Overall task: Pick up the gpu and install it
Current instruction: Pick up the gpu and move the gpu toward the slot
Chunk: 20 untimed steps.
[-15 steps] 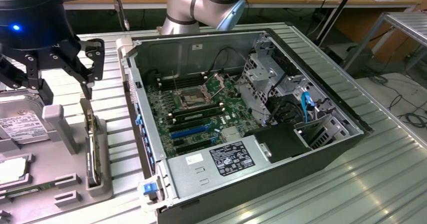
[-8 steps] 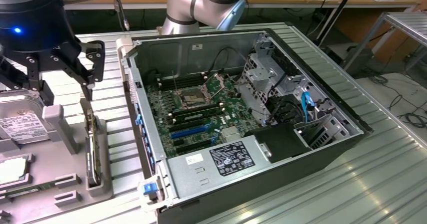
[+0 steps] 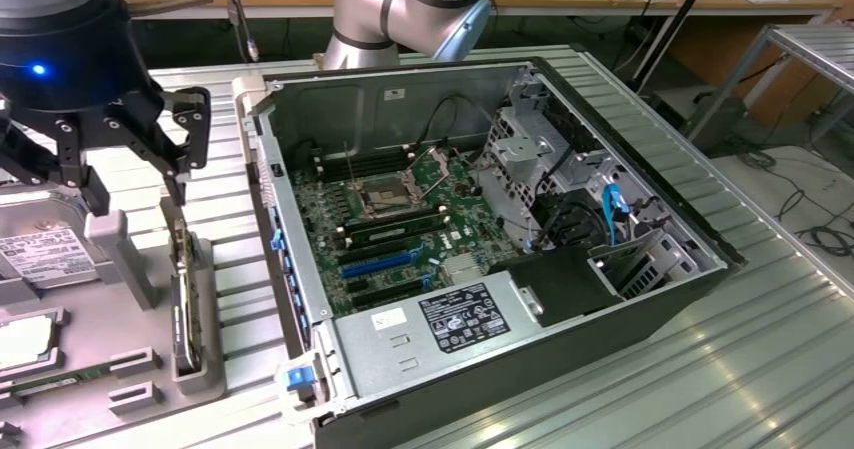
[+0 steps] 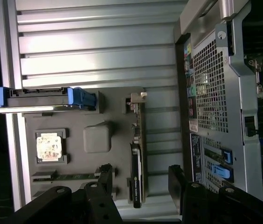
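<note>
The gpu (image 3: 184,289) is a thin dark card with a silver end bracket. It stands on edge in a slot of the grey holder tray (image 3: 134,369), just to the exterior view's left of the open computer case (image 3: 534,269). My gripper (image 3: 134,187) hangs above the card's far end, open and empty, not touching it. In the wrist view the gpu (image 4: 137,158) lies in line with the gap of the gripper (image 4: 141,179), one black finger on each side. Blue expansion slots (image 3: 380,262) show on the motherboard inside the case.
The tray also holds a boxy hard drive (image 3: 47,254) with a blue end (image 4: 80,98), a processor chip (image 4: 47,146) and a green memory stick (image 4: 71,176). The case's rear panel (image 4: 215,93) stands close beside the card. The ribbed metal table (image 3: 747,369) extends to the exterior view's right.
</note>
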Motion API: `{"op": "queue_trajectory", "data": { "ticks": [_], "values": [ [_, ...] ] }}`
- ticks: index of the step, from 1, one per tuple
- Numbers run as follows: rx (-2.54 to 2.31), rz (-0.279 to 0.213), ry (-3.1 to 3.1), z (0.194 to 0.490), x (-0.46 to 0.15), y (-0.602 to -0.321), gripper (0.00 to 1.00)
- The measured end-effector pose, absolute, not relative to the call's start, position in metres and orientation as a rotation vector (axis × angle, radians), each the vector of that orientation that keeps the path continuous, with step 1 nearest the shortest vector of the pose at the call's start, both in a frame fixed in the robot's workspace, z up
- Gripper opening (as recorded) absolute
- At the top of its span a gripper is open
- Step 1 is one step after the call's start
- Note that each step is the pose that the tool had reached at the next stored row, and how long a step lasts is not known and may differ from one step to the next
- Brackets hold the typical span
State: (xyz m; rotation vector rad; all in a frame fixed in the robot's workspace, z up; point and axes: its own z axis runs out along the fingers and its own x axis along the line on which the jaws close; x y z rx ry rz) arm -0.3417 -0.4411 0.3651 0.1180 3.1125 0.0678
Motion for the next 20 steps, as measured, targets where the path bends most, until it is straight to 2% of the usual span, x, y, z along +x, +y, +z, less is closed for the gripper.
{"op": "queue_trajectory", "data": {
  "ticks": [20],
  "values": [
    [0.118, 0.068, 3.112, 0.354, -0.343, -0.441, 0.6]
  ]
}}
